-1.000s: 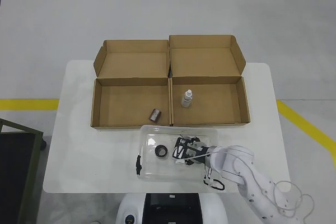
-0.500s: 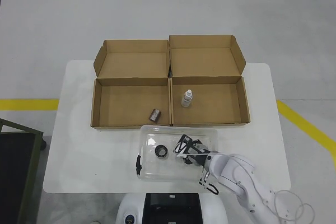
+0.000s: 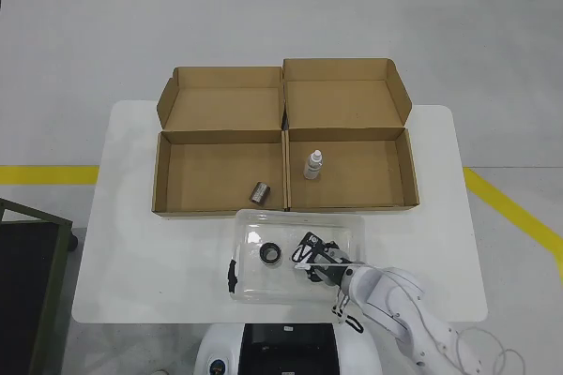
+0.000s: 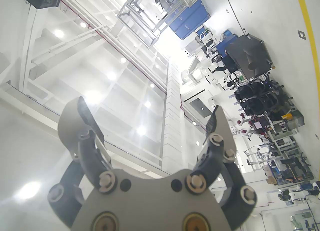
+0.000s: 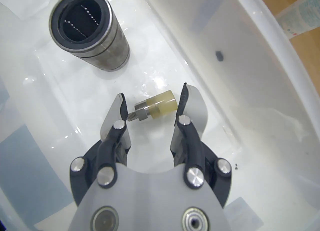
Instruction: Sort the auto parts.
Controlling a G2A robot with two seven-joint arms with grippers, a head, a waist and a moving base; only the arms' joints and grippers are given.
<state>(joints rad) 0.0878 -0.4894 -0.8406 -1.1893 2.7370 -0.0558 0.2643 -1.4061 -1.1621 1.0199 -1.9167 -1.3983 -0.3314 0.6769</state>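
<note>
**Top view.** The counter (image 3: 131, 262) carries two open boxes at 12 o'clock. The left box (image 3: 174, 183) holds a sleeve (image 3: 259, 192) and the right box (image 3: 394, 178) holds a bottle (image 3: 312, 165). At 6 o'clock stands the clear bin (image 3: 300, 215). A bearing (image 3: 270, 252) lies in it, and the right gripper (image 3: 310, 255) is down inside at the bearing's 3 o'clock. This view gives the layout and the two places a part could go. The gripper covers whatever lies under it.

**Right wrist view.** This view settles what is under the gripper. The right gripper (image 5: 152, 104) has its fingers apart, astride a small stud (image 5: 155, 110) lying on the bin floor. One finger is at the threaded tip and the other is just beside the yellowish cap. The stud is not clamped. The bearing (image 5: 88, 43) lies apart from it.

The step looks like picking the stud. The next move calls for closing endwise on it, where the thread tip may slip. After that comes a lift clear of the bin wall (image 5: 250, 29) toward 12 o'clock. I cannot tell which box it should go to.

**Left wrist view.** The left gripper (image 4: 150, 122) points up at a hall ceiling, with its fingers apart and nothing between them.
</note>
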